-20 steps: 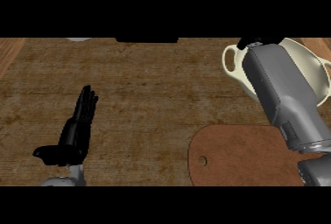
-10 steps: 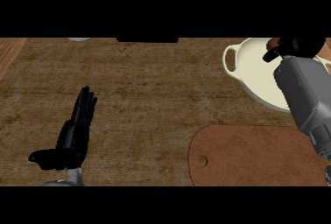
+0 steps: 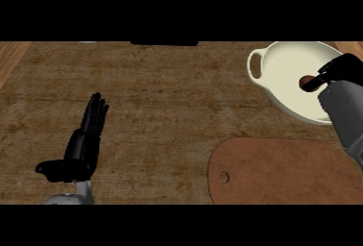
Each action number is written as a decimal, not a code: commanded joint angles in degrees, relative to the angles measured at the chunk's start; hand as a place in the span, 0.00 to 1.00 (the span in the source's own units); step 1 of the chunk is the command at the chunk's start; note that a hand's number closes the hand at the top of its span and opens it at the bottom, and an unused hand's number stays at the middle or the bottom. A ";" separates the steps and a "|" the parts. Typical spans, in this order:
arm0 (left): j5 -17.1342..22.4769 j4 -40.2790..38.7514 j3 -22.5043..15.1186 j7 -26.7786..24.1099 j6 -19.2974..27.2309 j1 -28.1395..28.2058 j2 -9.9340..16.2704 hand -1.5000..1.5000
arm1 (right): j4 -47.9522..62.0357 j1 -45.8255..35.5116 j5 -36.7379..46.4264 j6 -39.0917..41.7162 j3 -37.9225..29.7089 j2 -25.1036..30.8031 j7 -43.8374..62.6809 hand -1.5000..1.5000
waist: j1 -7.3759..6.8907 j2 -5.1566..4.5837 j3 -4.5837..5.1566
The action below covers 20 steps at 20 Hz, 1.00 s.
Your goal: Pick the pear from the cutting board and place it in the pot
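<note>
The cream pot [image 3: 284,72] with a side handle stands at the back right of the counter. My right hand [image 3: 343,70] hangs over the pot's right side, fingers curled. A small brown pear [image 3: 308,82] peeks out at the hand's left edge, above the pot's inside. In front of the pot lies the round brown cutting board [image 3: 284,173], with nothing on the part that shows. My left hand [image 3: 83,144] rests open at the left, fingers straight and pointing away from me.
The counter top is dark brown wood. A dark object [image 3: 164,43] sits at the far edge, and a lighter wooden strip [image 3: 10,57] runs along the far left. The cutting board has a small hole [image 3: 224,177] near its left rim.
My right forearm has swung to the right, uncovering the cutting board and most of the pot. The hand has come back over the pot's inside, and the pear now shows. The left hand is still.
</note>
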<state>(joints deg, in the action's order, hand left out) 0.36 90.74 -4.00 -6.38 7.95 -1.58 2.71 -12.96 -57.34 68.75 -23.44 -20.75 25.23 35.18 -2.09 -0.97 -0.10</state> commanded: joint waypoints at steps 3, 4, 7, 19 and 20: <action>1.39 1.66 1.63 0.73 -1.57 0.67 1.81 0.50 | 0.72 1.34 -6.92 2.82 -5.28 0.83 -8.66 0.00 | 0.16 0.25 -0.03; 0.08 0.01 0.43 0.64 0.03 -1.52 0.01 0.50 | -0.20 3.42 -8.54 -1.82 -6.81 -0.72 -12.58 0.00 | -0.01 -0.15 -0.12; 0.97 1.11 1.17 1.01 -0.84 0.41 1.02 0.50 | -5.03 3.22 -12.26 -9.22 -9.79 -2.64 -16.98 0.00 | 0.30 0.35 -0.13; 0.36 1.41 0.02 -1.88 -1.21 4.05 0.33 0.50 | -15.05 9.99 -37.02 -14.06 -26.81 -1.44 -43.39 0.00 | 1.01 0.52 -0.04; 0.52 -4.76 1.44 -4.49 -0.99 0.16 -0.43 0.50 | -13.43 9.49 -37.38 -14.71 -26.80 -0.95 -44.36 0.00 | 1.09 0.31 0.00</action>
<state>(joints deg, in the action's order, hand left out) 0.14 90.31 -3.98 -8.17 7.87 0.53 2.18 -26.65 -50.18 36.66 -37.64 -44.39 23.42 -2.51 -1.09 -0.52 -0.17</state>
